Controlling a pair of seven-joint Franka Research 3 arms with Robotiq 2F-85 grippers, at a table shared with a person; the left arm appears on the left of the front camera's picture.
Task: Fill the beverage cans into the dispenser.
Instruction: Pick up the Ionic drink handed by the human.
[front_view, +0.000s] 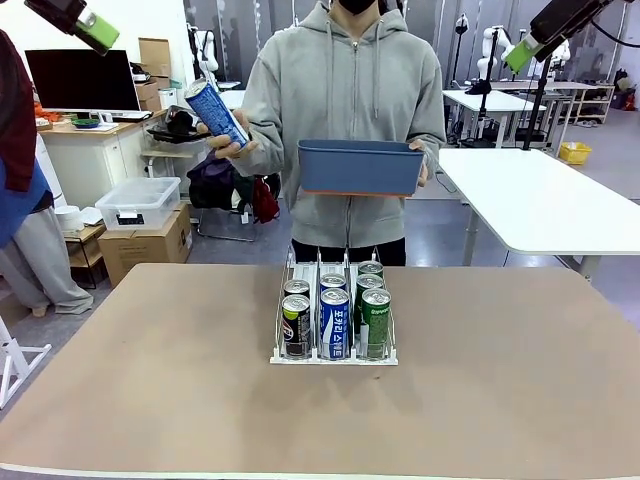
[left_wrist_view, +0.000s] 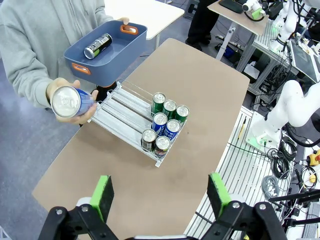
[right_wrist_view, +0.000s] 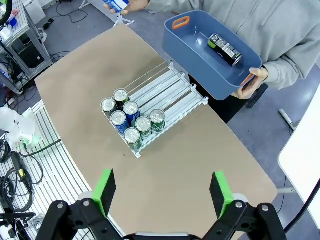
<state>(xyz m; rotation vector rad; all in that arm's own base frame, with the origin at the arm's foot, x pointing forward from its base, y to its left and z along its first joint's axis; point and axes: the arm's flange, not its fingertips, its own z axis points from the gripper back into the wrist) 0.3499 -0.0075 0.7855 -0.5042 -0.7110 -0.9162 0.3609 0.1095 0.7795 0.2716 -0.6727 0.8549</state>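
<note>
Your left gripper (left_wrist_view: 160, 197) and right gripper (right_wrist_view: 162, 192) hang spread wide and empty, high over the table (front_view: 520, 400); the person (front_view: 345, 90) holds up a blue can (front_view: 216, 112) on your left; grasp it squarely round the body, then feed it into the dispenser (left_wrist_view: 120, 114) from its bare far end, middle lane.

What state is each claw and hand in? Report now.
Left claw: open, empty.
Right claw: open, empty.
Person's one hand: holding blue can.
Other hand: holding blue bin.
</note>
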